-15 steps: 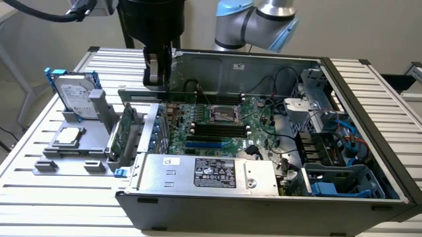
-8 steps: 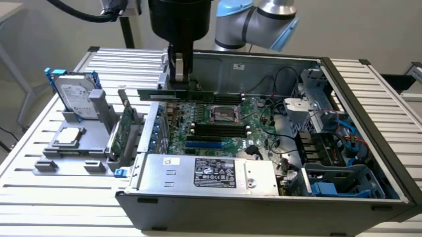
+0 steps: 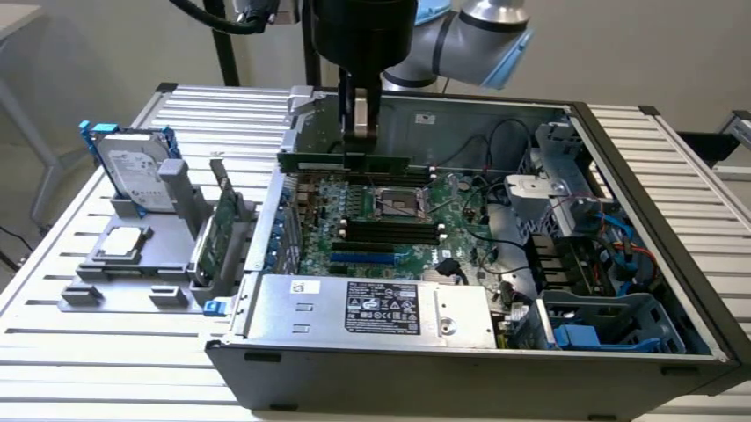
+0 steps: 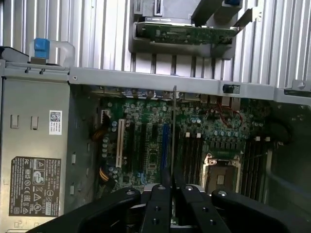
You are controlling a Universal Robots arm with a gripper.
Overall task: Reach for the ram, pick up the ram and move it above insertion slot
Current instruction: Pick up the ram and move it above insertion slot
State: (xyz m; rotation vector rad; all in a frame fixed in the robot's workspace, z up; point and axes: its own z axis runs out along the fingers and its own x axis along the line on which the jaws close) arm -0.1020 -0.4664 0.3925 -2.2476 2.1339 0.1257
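Note:
My gripper (image 3: 359,139) is shut on the ram (image 3: 344,163), a thin green stick hanging level over the far part of the open computer case (image 3: 470,360). It is well above the motherboard (image 3: 375,220), beyond the CPU socket (image 3: 399,202) and the dark memory slots (image 3: 388,230). In the wrist view the ram (image 4: 173,126) shows edge-on as a thin line running out from between my gripper (image 4: 172,187) fingers (image 4: 158,204). There it lies over the board between the blue slot (image 4: 164,143) and the memory slots (image 4: 188,155).
On the exterior view's left, a grey fixture (image 3: 129,264) holds a hard drive (image 3: 135,171), a larger green card (image 3: 223,230) and a CPU chip (image 3: 123,243). The power supply (image 3: 364,308), cables (image 3: 505,211) and a blue drive cage (image 3: 610,325) crowd the case.

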